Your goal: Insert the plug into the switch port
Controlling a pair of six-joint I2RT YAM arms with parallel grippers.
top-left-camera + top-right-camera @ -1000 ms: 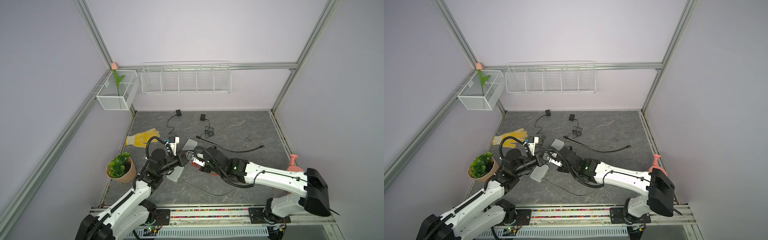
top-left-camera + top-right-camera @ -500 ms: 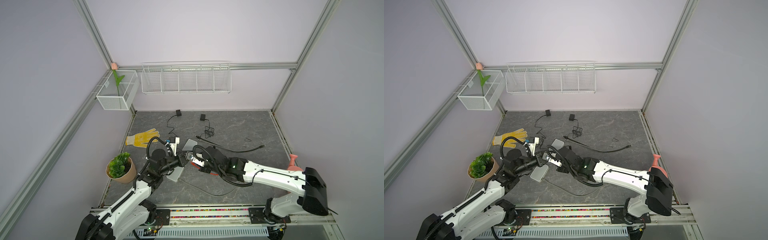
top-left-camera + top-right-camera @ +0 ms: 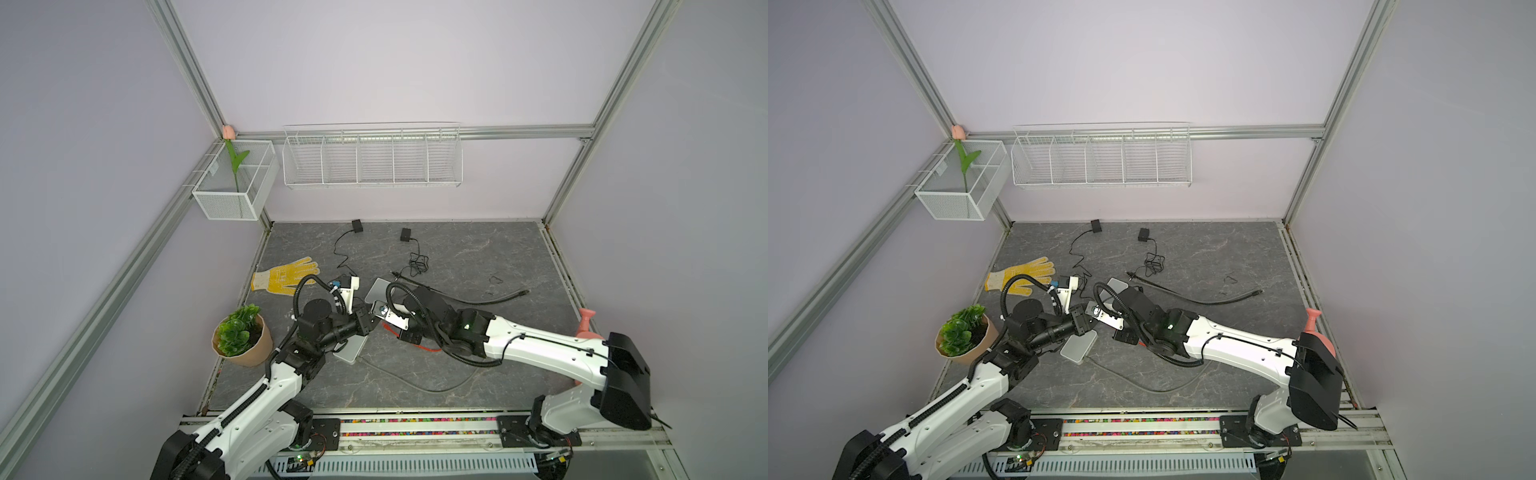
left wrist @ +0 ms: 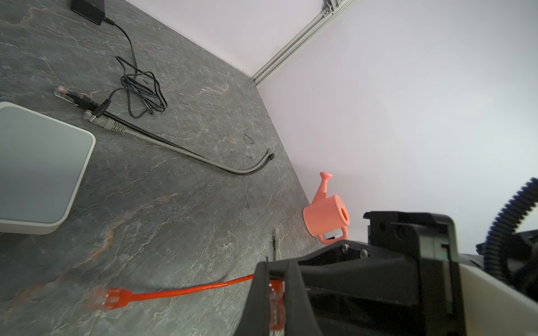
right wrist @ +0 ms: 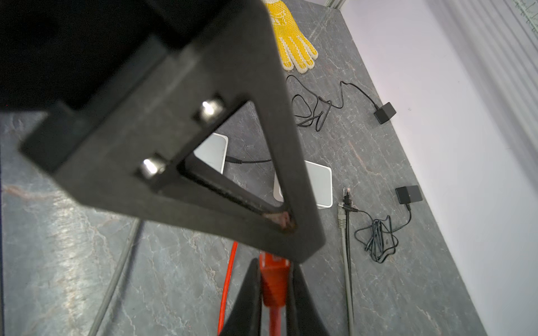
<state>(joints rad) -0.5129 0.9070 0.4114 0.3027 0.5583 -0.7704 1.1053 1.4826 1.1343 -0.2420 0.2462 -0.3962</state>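
Fingers first: the right gripper (image 5: 275, 273) has its two black fingers (image 5: 249, 299) squeezed onto the rubbery boot of the orange network plug (image 5: 275, 291). The left gripper (image 4: 275, 279) is pinched right down too, with what looks like the clear nose of that same plug between its tips. So both arms have hold of one plug, tip to tip, low over the dark grey stone-look table (image 3: 457, 249), left of centre in both top views.

The thin orange cable (image 4: 189, 289) trails off to a second orange plug (image 4: 107, 301) at the loose end. It's too blurry to say whether that end is resting on the table.

One flat pale grey switch box (image 5: 318, 186) sits just beside some loose grey and black leads. A second grey box (image 5: 214, 152) has a thin black power lead going into it. I can't see the port faces from any view.

My take on handling: the plug weighs next to nothing and is hard plastic, with a little latch tab that'd snap if crushed. The cable's springy enough to twist it off line. I'd hold it by the boot, flat sides, leaving the nose clear. The left pinch up front would need to let go before it goes in.
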